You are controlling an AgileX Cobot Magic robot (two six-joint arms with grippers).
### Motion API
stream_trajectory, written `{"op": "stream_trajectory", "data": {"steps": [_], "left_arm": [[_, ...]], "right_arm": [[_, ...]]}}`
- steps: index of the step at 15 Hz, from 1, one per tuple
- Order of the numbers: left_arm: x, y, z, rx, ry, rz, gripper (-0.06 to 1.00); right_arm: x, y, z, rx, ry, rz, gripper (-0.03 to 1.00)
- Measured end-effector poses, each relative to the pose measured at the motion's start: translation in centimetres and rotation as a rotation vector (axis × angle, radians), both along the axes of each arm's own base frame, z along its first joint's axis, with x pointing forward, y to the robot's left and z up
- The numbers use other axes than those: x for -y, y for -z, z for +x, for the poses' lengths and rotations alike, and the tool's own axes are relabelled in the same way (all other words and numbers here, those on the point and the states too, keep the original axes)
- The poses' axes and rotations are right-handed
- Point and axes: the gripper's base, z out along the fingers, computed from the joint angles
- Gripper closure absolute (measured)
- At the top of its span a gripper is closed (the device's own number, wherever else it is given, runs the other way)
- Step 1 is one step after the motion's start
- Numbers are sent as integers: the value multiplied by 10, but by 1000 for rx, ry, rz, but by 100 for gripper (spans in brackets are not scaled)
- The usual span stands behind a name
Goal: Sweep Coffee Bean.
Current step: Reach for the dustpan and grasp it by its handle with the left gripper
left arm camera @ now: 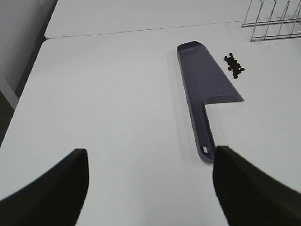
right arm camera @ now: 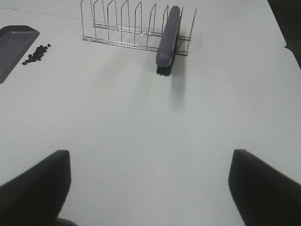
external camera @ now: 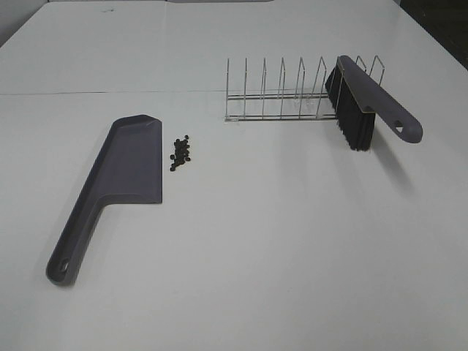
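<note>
- Bench [external camera: 256, 256], white. Neither arm shows in the high view; both appear in their own wrist views only.
- Left end effector [left arm camera: 150, 183]: jaws wide apart, nothing between them. It hangs above bare bench, short of the dustpan [left arm camera: 207, 89] handle.
- Right end effector [right arm camera: 150, 183]: jaws wide apart, empty, facing the brush [right arm camera: 168, 37] across open bench, well apart from it.
- Coffee beans [external camera: 180, 152]: one small loose heap on the bench, just beside the long edge of the dustpan blade, between dustpan and wire rack [external camera: 278, 95]. None lie in the pan.
- Dustpan lies flat, handle end toward the robot.
- Brush is lodged among the wires at one end of the rack, bristles down, handle sticking out past the rack.
- Step, as judged: the start. Tools not yet picked up, no sweeping done.
- Next move calls for the right arm to reach the brush handle, close on it and lift it clear of the wires without dragging the rack.
- The left arm likely takes the dustpan handle to steady the pan against the heap.
- Risk: beans roll easily; a hard stroke would scatter them.
</note>
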Motion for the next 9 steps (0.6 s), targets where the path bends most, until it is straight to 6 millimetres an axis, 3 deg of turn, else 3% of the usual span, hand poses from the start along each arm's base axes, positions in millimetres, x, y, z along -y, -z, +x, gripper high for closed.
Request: {"op": "stream_trajectory", "data": {"steps": [9], "left_arm": [[0, 0, 0, 0, 0, 0, 26]], "right_arm": [[0, 0, 0, 0, 0, 0, 13]]}}
